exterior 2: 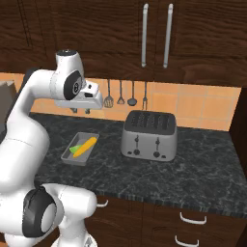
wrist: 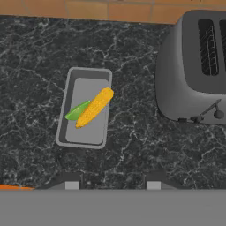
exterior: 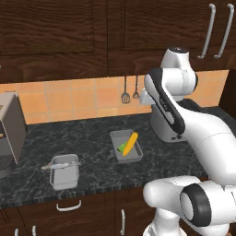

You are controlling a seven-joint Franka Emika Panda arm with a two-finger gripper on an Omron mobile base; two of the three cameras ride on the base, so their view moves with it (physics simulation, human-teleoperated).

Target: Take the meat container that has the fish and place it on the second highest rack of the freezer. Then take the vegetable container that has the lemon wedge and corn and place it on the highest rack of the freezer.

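The meat container (exterior: 63, 174), a small grey pan, stands near the counter's front edge at the left, with the thin silvery fish (exterior: 59, 164) lying across its rim. The vegetable container (exterior: 127, 148) (exterior 2: 79, 148) (wrist: 85, 107) is a longer grey tray mid-counter. It holds the yellow corn (exterior: 131, 143) (exterior 2: 86, 146) (wrist: 94, 107) and the green lemon wedge (exterior: 122, 147) (wrist: 76, 111). My gripper (exterior 2: 80, 111) (wrist: 112, 183) hangs open and empty, well above the counter, over the tray's near side. The freezer and its racks are out of view.
A silver toaster (exterior 2: 148, 135) (wrist: 194, 66) stands right of the tray, against the tiled backsplash. Utensils (exterior 2: 119, 99) hang on the wall. A grey appliance (exterior: 9, 133) sits at the counter's far left. Dark cabinets (exterior 2: 154, 34) run overhead.
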